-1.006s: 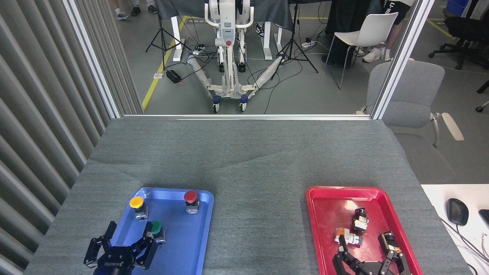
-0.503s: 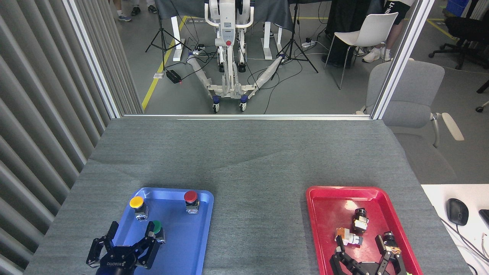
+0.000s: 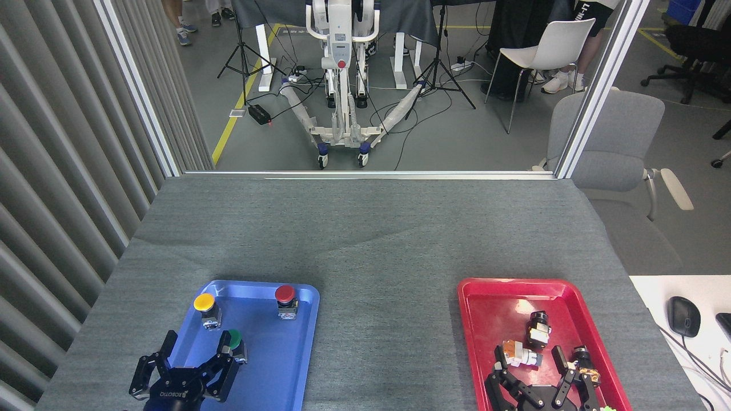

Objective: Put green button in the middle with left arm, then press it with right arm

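Observation:
The green button stands upright in the blue tray, near its middle. My left gripper hovers over the tray's near left part with its fingers spread open; one fingertip is right beside the green cap, partly covering it. My right gripper is open over the near end of the red tray, holding nothing. The middle, bare grey fabric between the two trays, has nothing on it.
A yellow button and a red button stand at the blue tray's far end. Several small parts lie in the red tray. A computer mouse sits on a white surface at far right.
My left gripper held still. My right gripper moved forward and left over the red tray.

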You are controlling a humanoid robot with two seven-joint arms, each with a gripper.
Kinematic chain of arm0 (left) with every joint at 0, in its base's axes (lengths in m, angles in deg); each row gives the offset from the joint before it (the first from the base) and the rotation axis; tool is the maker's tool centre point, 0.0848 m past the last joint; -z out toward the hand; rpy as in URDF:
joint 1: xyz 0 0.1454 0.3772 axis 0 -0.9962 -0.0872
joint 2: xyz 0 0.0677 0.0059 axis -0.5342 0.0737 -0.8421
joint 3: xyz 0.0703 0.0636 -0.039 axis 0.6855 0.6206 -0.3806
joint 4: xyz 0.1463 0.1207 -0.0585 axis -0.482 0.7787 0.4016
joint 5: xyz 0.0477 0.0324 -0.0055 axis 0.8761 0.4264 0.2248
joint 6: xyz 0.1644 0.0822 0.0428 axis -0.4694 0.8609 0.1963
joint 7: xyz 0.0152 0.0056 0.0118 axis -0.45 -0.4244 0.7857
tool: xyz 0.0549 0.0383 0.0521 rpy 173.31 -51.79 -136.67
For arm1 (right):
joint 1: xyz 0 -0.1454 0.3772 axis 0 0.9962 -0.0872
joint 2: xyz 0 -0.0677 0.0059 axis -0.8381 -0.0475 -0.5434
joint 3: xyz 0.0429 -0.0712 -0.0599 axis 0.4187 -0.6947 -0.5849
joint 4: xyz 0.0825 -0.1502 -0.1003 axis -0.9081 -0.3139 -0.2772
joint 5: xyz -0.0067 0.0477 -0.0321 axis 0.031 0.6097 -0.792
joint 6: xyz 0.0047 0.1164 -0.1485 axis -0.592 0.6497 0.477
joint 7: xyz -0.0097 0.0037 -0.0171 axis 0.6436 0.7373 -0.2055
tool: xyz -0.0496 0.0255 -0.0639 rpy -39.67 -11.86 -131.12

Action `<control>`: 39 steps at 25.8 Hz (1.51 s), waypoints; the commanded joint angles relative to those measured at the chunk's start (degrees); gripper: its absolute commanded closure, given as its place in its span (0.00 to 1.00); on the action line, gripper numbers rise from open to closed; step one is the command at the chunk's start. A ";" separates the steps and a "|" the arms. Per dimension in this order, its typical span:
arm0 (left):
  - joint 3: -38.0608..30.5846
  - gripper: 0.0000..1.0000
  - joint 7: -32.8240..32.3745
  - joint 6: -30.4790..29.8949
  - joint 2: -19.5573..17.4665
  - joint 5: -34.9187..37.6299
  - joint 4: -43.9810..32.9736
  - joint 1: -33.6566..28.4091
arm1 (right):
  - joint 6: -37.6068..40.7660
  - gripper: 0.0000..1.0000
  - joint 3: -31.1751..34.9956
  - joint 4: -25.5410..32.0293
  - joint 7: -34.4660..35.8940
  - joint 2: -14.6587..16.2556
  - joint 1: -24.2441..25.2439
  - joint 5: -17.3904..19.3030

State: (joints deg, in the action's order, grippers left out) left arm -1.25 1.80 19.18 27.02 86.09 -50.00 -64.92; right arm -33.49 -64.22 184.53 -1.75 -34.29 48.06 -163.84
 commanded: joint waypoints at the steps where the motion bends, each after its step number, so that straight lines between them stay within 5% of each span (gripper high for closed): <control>1: 0.00 0.01 0.01 0.01 0.00 0.02 0.00 0.00 | 0.17 0.00 -0.09 -0.34 -0.14 -0.04 -0.24 0.03; 39: 0.35 0.01 0.10 -0.43 0.00 0.10 -0.44 0.09 | -0.89 0.00 -1.67 -1.66 0.30 -1.10 0.11 2.23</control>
State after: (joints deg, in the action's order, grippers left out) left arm -0.91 1.82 18.79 27.05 86.20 -50.45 -64.86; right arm -34.36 -65.80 182.87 -1.43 -35.38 48.12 -161.63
